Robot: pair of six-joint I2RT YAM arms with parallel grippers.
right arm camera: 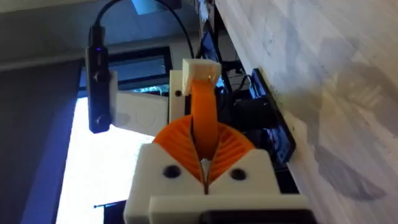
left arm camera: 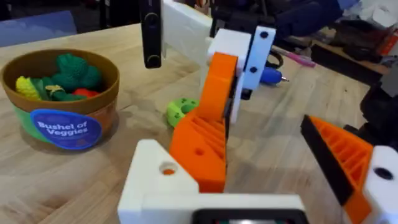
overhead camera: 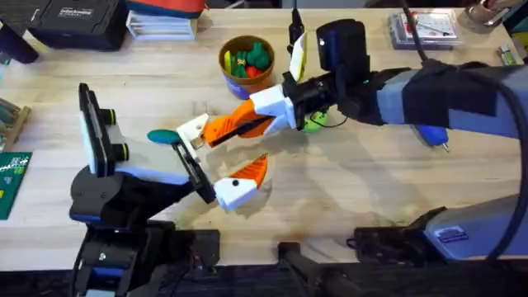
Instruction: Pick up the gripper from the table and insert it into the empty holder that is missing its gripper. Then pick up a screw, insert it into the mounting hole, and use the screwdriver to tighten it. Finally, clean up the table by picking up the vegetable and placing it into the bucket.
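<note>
Crowding the table's middle, both arms leave the bucket [overhead camera: 246, 59] in view, the vegetable [overhead camera: 162, 136] partly covered.

The right arm [overhead camera: 429, 95] hides most of the screwdriver [overhead camera: 433, 136]; the vegetable [overhead camera: 162, 136] is partly covered.

One bucket [overhead camera: 245, 58] stands on the worktop [overhead camera: 371, 181], with one teal vegetable [overhead camera: 162, 136] and one blue screwdriver [overhead camera: 432, 136] lying apart from it. One lime-green disc [left arm camera: 180, 111] lies there too. Two arms reach in, each with one gripper: left [overhead camera: 219, 169], right [overhead camera: 216, 132].
</note>
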